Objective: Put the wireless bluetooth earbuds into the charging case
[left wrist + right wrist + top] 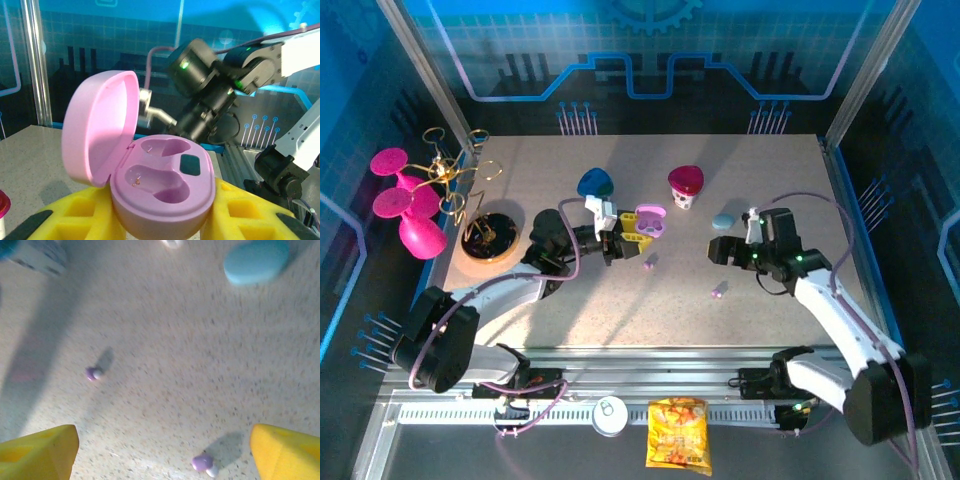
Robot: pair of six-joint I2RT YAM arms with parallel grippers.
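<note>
Left hand (632, 240) pinches a lilac-pink charging case (651, 217) between its yellow fingers (65, 220), holding it clear of the speckled worktop (620, 320). In the left wrist view the case sits upright in the grip. Its lid (97, 132) is swung back to the left, and both moulded sockets in the base are bare. The right arm (215, 85) faces it from beyond the case.

Right hand (718, 250) hovers over the worktop a short way across from the left hand, fingers spread wide and gripping nothing.

Two lilac earbuds lie loose on the worktop. In the top view one (649, 264) rests just on the near side of the left hand's fingers. The other (718, 293) lies on the near side of the right hand. In the right wrist view one earbud (204, 463) lies on the worktop between the yellow fingertips (285, 450), closer to the one at the right of the view. The second (94, 373) lies farther ahead and to the left.

A closed light blue case (722, 220) rests just beyond the right hand. A blue domed object (596, 183) and a magenta domed object (685, 182), each on a white base, stand farther back from both hands.
</note>
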